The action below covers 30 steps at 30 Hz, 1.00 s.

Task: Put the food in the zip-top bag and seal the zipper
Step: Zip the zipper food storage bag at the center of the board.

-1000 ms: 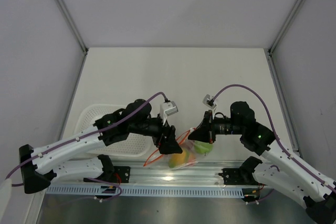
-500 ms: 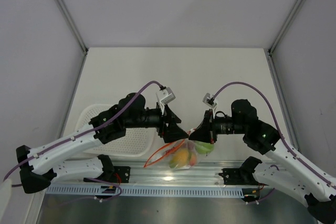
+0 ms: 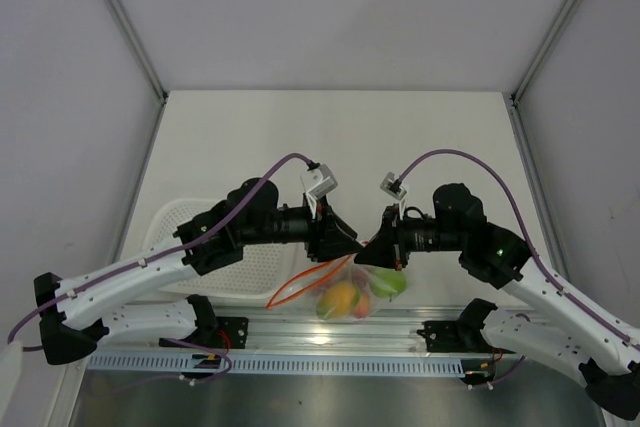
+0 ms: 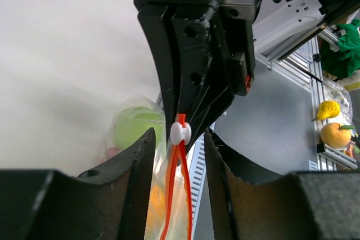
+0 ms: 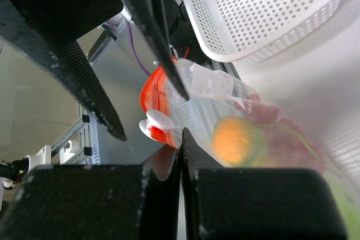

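The clear zip-top bag (image 3: 352, 292) hangs between both grippers with the food inside: a yellow-orange mango (image 3: 338, 297), a green apple (image 3: 390, 282) and red grapes (image 5: 270, 119). My right gripper (image 5: 181, 134) is shut on the bag's top corner, right beside the white slider (image 5: 157, 122) of the orange-red zipper (image 3: 300, 285). My left gripper (image 4: 179, 133) faces it; its fingers (image 4: 143, 155) stand either side of the slider (image 4: 180, 132) and the zipper strip (image 4: 179, 195), with a gap on each side. The strip's loose end droops left.
A white perforated basket (image 3: 190, 227) lies on the table to the left, under the left arm. An aluminium rail (image 3: 330, 332) runs along the near edge below the bag. Spare toy fruit (image 4: 334, 133) sits beyond the table.
My left gripper has swung right to meet the right one, and its jaws have narrowed around the zipper slider. The bag has stayed in about the same place with the right gripper.
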Available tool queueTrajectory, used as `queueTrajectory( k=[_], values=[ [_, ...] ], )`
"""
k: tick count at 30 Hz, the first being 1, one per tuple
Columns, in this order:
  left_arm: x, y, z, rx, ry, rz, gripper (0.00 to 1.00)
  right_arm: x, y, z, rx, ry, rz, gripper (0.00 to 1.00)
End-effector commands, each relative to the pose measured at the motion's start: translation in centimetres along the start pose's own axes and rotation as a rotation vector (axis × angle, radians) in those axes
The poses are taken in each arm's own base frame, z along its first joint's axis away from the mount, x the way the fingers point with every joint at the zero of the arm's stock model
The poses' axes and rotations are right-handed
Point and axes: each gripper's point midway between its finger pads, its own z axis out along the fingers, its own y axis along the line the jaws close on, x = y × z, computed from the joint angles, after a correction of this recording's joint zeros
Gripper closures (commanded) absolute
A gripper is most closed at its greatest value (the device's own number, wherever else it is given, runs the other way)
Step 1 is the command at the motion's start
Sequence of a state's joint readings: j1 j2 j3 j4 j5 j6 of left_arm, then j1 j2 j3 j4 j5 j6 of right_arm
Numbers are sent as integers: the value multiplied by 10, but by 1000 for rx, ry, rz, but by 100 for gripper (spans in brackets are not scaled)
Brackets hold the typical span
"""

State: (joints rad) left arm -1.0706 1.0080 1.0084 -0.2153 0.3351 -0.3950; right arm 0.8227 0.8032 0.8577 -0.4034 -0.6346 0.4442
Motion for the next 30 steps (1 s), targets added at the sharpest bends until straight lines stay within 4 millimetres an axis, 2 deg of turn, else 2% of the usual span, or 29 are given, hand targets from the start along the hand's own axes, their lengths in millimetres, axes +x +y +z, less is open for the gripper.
queueTrajectory(
  k=[1, 4, 11, 19, 24, 27, 30],
  values=[
    [-27, -15, -2, 29, -85, 39, 59, -21, 17, -4, -21, -55, -7, 100],
    [-25, -12, -1, 14, -77, 36, 63, -21, 16, -3, -13, -56, -1, 100],
    [-19, -7, 1, -11, -53, 36, 81, -27, 21, -4, -22, -81, 10, 100],
    [-17, -9, 1, -3, -45, 37, 87, -28, 20, -3, -20, -86, 22, 100],
    [-15, -8, 2, -8, -38, 33, 94, -29, 18, -2, -9, -91, 34, 100],
    [-12, -8, 3, -6, -24, 23, 94, -29, 17, -2, -2, -94, 36, 100],
    [-11, -9, 4, -1, -14, 12, 82, -29, 16, -2, 6, -96, 36, 100]
  ],
)
